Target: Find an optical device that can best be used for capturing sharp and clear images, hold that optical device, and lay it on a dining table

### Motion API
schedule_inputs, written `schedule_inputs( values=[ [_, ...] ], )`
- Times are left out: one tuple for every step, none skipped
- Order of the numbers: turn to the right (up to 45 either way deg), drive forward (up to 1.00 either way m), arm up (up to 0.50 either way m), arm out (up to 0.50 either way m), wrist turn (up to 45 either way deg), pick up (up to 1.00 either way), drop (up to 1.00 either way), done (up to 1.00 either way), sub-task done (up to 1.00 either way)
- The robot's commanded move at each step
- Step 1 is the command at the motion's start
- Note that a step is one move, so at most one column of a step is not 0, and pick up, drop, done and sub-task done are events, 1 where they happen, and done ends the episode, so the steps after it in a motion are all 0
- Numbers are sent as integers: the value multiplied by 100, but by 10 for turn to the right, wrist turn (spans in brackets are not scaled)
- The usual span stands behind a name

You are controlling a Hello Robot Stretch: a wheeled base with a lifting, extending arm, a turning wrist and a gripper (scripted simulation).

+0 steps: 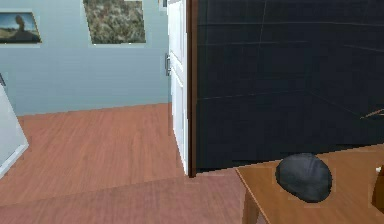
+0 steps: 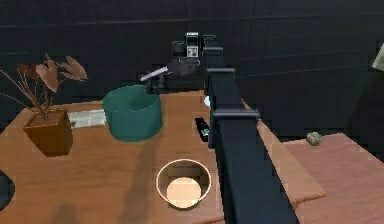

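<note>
Arm side view is showing the gripper (image 2: 150, 74) at the table's (image 2: 110, 175) far edge near the teal pot (image 2: 132, 112), a dark boxy lump (image 2: 187, 52) at it perhaps being the optical device, so I cannot tell whether anything is held; the tabletop is lying just below for laying.

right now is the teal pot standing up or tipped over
Upright: the teal pot stands on its base on the wooden table, its round rim facing up.
</note>
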Motion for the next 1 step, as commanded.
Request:
schedule_inputs(
  values=[
    [0,0,-2,0,0,0,0,0,0]
  ],
)
